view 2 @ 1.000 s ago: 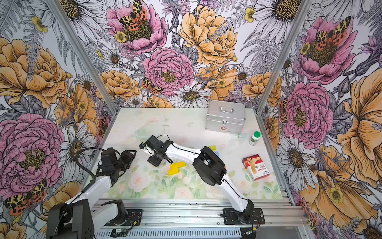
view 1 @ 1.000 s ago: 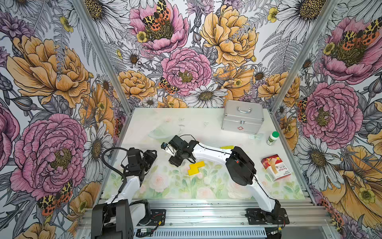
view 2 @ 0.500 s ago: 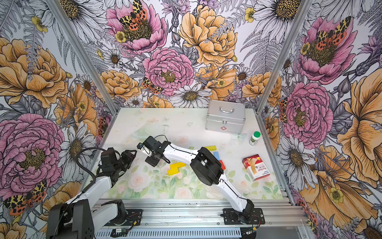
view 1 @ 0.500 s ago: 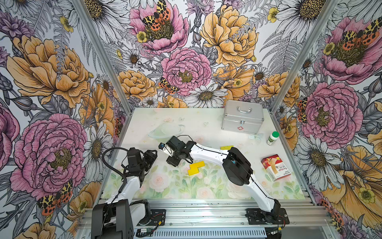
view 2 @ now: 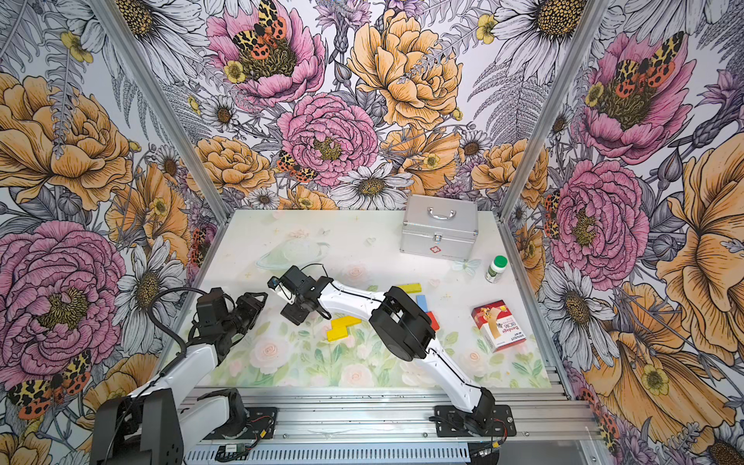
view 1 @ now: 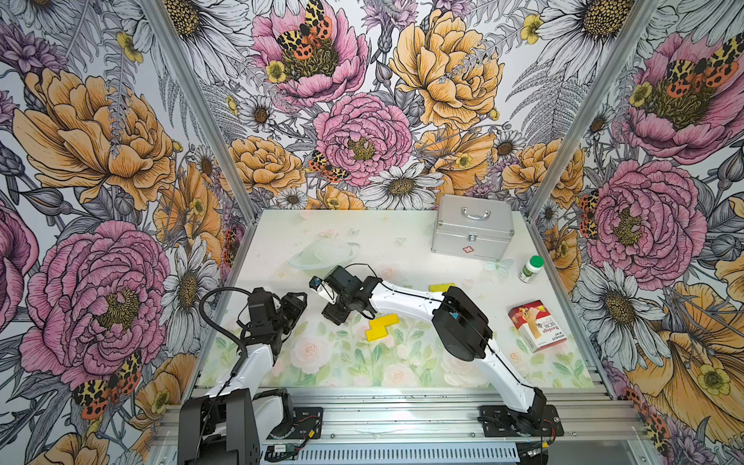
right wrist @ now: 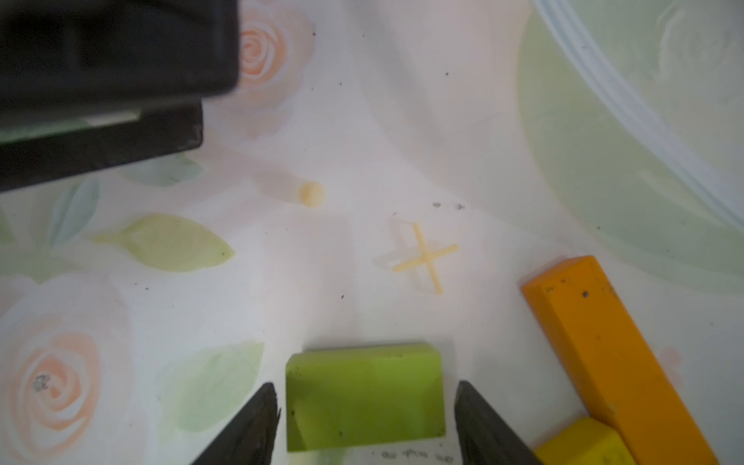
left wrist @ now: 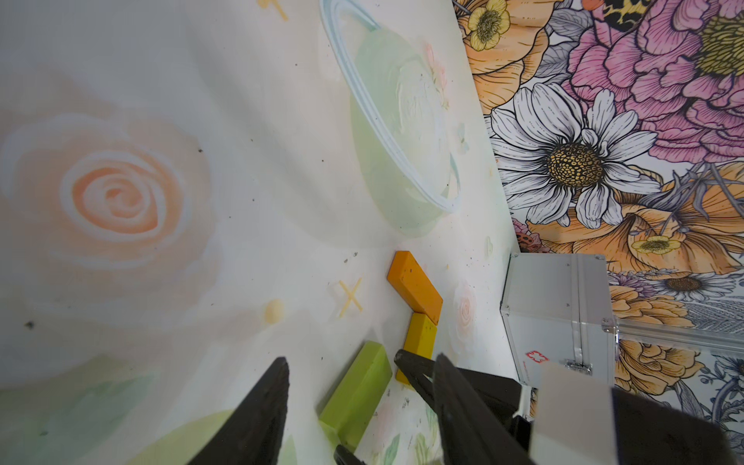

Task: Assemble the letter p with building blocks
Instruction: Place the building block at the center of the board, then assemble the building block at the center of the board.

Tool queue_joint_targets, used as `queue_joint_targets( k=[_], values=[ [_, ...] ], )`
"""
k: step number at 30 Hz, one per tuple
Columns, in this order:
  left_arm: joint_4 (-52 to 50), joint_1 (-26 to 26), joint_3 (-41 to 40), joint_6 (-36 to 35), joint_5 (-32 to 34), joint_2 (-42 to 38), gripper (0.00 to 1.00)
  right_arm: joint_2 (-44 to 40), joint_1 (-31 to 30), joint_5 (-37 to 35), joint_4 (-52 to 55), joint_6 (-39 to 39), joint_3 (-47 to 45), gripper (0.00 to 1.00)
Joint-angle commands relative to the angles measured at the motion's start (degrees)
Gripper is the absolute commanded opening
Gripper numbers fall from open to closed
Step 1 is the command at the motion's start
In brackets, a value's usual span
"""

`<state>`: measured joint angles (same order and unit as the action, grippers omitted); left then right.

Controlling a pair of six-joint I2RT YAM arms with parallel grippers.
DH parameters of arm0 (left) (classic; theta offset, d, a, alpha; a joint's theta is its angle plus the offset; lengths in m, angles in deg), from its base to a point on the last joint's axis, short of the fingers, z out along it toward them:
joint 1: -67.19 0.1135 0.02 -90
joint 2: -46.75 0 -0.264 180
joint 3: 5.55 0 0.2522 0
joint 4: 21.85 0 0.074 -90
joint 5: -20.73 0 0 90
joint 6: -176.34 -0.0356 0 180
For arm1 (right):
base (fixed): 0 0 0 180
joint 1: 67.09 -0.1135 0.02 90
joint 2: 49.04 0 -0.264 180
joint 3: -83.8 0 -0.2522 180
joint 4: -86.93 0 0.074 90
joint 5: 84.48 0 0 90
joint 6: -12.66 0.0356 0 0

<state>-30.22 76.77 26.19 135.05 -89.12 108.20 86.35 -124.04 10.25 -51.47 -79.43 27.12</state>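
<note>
My right gripper (right wrist: 367, 385) is open, its fingers either side of a green block (right wrist: 364, 396) that lies flat on the table, with a gap showing on both sides. An orange block (right wrist: 612, 354) and a yellow block (right wrist: 583, 443) lie end to end just beside it. In both top views the right gripper (view 1: 334, 316) hides these three. My left gripper (left wrist: 362, 358) is open and empty, a short way from the green block (left wrist: 358, 390). Two yellow blocks (view 1: 381, 327) lie together mid-table. A yellow (view 2: 408, 288), a light blue (view 2: 421, 302) and a red block (view 2: 431, 320) show behind the right arm.
A silver case (view 1: 473, 231) stands at the back right. A green-capped white bottle (view 1: 531, 269) and a red-and-white bandage carton (view 1: 537, 326) sit along the right side. Flowered walls close in the table on three sides.
The right arm has shifted slightly to the left, and its jaws now stand a little wider around the green block. The left arm has not moved.
</note>
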Motion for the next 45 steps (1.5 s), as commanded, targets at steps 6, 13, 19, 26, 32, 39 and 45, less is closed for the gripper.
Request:
queue_joint_targets(
  k=[6, 13, 19, 26, 32, 39, 45],
  values=[
    [1.29, 0.74, -0.49, -1.19, -0.87, -1.48, 0.59, -9.28, 0.44, -2.97, -7.72, 3.16, -4.56, 0.78],
    [1.31, 0.12, 0.03, -2.41, -2.2, -1.61, 0.83, -20.56, 6.17, 12.62, -29.0, 26.04, -19.93, 0.99],
    [0.77, -2.03, 0.31, -3.86, -1.55, -1.71, 0.81, -17.84, 7.21, 18.52, -26.66, 31.97, -20.07, 0.97],
    [-1.5, -4.0, 1.54, -5.97, 0.22, -0.14, 0.74, -19.16, 7.29, 15.41, -24.94, 36.74, -25.52, 0.3],
    [-1.87, -5.61, 2.67, -7.27, 0.96, 2.76, 0.57, -17.95, 7.37, 17.37, -24.06, 40.83, -27.94, 0.0],
    [-1.87, -6.94, 2.96, -8.13, 1.99, 3.86, 0.15, -14.71, 7.29, 18.06, -23.0, 43.78, -27.34, 0.0],
    [-1.84, -7.27, 3.99, -9.13, 2.45, 5.47, 0.0, -12.46, 7.3, 18.24, -21.28, 45.11, -26.31, 0.0]
  ],
)
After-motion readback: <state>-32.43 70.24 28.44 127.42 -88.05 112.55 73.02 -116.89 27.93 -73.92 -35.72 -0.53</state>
